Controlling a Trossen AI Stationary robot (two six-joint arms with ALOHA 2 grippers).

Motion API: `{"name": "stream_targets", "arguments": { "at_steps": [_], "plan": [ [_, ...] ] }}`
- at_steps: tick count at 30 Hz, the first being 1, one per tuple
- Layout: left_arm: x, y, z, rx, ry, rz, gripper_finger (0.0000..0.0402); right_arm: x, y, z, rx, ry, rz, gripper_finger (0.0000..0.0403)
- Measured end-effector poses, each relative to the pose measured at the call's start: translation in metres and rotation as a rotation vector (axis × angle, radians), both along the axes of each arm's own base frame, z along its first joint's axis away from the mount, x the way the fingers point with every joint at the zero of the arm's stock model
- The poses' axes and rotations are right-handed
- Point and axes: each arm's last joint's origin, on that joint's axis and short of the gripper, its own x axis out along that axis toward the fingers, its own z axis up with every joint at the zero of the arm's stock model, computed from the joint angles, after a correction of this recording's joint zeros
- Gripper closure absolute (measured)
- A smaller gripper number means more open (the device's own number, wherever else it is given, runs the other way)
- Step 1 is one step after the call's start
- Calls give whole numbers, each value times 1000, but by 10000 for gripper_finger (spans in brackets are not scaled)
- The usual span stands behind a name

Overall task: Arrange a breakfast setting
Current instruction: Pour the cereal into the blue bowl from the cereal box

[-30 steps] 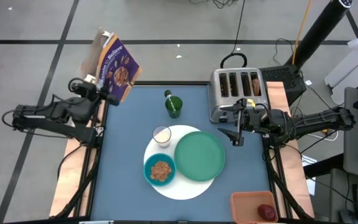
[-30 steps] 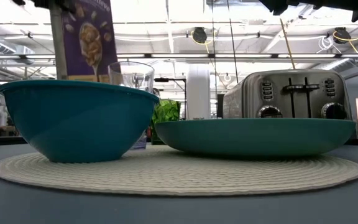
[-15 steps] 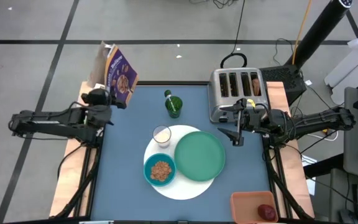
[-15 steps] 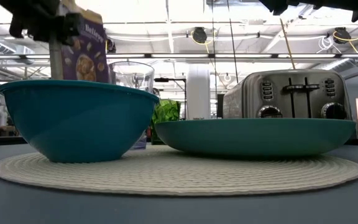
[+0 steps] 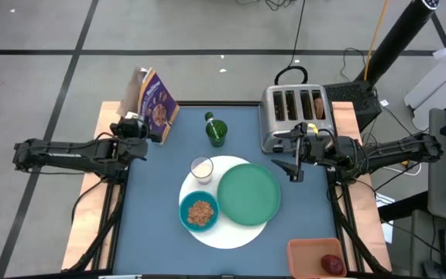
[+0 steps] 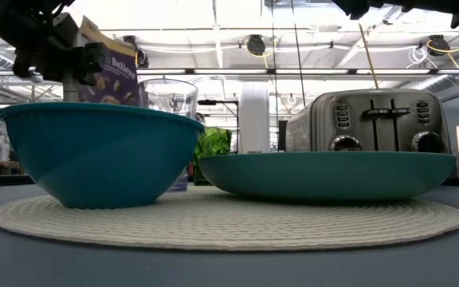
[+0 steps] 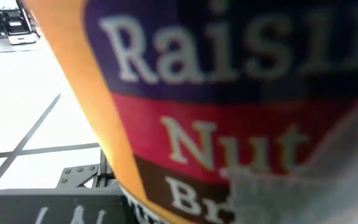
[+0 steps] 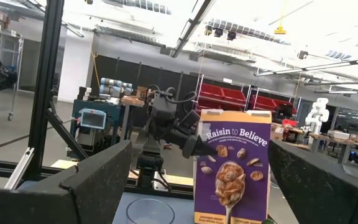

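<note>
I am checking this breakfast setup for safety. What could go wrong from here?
The left gripper holds the cereal box at the table's far left corner, tilted; set down like that, it may tip over or off the edge. Swinging inward, it might hit the green cup or the glass.

One camera is looking straight down; another is peering level across the surface (image 5: 153,201); both are sharing the purple cardboard cereal box (image 5: 155,105).
</note>
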Motion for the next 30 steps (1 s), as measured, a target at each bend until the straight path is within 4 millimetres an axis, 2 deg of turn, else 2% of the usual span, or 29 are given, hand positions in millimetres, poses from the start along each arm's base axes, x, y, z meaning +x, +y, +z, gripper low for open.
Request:
{"name": "stream_targets", "arguments": {
  "at_steps": [30],
  "plan": [
    [0,0,0,-3,-13,2,277,0,0,0,0,0,0,34]
  ]
}}
